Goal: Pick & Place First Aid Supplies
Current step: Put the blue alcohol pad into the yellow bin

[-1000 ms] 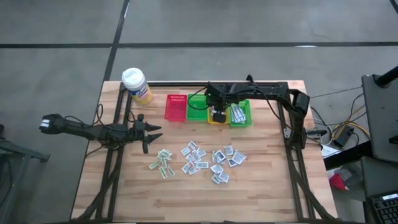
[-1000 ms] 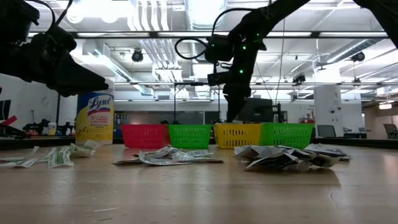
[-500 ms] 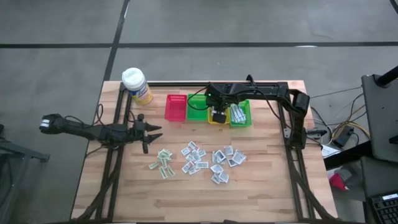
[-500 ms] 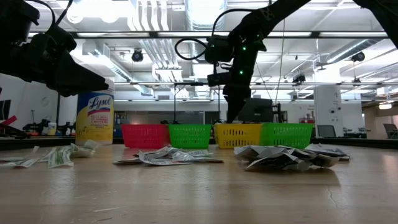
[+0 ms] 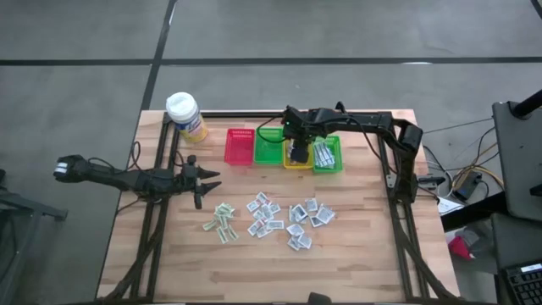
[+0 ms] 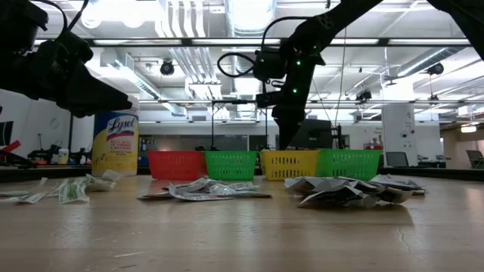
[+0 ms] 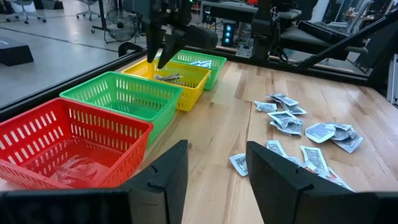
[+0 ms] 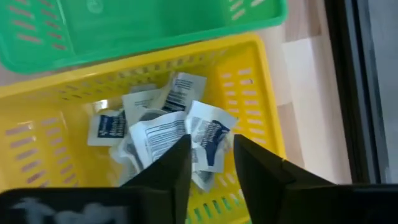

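Several white first aid packets (image 5: 275, 216) lie loose on the wooden table in three small heaps. At the far edge stand, in a row, a red basket (image 5: 240, 146), a green basket (image 5: 268, 146), a yellow basket (image 5: 290, 162) and another green basket (image 5: 329, 155). My right gripper (image 8: 210, 163) hangs open above the yellow basket (image 8: 267, 81), pointing steeply down, and packets (image 8: 155, 134) lie on the basket's floor under it. My left gripper (image 5: 212, 180) waits open at the table's left, above the wood.
A yellow wipes bottle with a white cap (image 5: 186, 117) stands at the far left corner. The right-hand green basket holds packets (image 5: 323, 155) too. Black frame bars run along both sides of the table. Bare wood lies near the front edge.
In the high view, the white packet that showed under my right gripper's tips is gone from there. The gripper still hangs over the yellow basket. My left arm has kept still.
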